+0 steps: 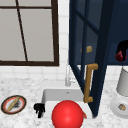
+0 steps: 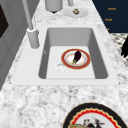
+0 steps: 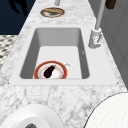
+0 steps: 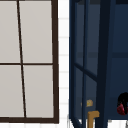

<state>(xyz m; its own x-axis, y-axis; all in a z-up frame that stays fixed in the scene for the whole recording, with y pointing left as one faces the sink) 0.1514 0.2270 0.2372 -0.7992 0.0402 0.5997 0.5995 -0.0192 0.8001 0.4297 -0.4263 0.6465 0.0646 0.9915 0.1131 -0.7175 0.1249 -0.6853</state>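
Right hand (image 1: 121, 51) up at the open cabinet (image 1: 117, 30), right edge of front view, fingers curled round a small dark-red thing (image 1: 120, 56) (identity not clear, roundish). Same hand and red thing (image 4: 121, 109) in upper view. Looks light, smooth, probably stiff; likely slippery, so wrap round its widest part. Left hand (image 1: 39, 109) low at front-left corner of the sink (image 2: 72, 35), fingers hanging relaxed, holding nothing. Cabinet door (image 1: 85, 50) swung open over the sink, one wooden handle (image 1: 88, 83). Counts: one faucet (image 2: 31, 27); one red ball (image 1: 67, 115) at sink front; one red-rimmed plate (image 2: 75, 59) in sink with one eggplant (image 2: 77, 56); one patterned plate (image 1: 13, 104) on desk (image 2: 30, 100) left edge; one white plate (image 1: 120, 107) and one grey container (image 1: 123, 82) on right edge.
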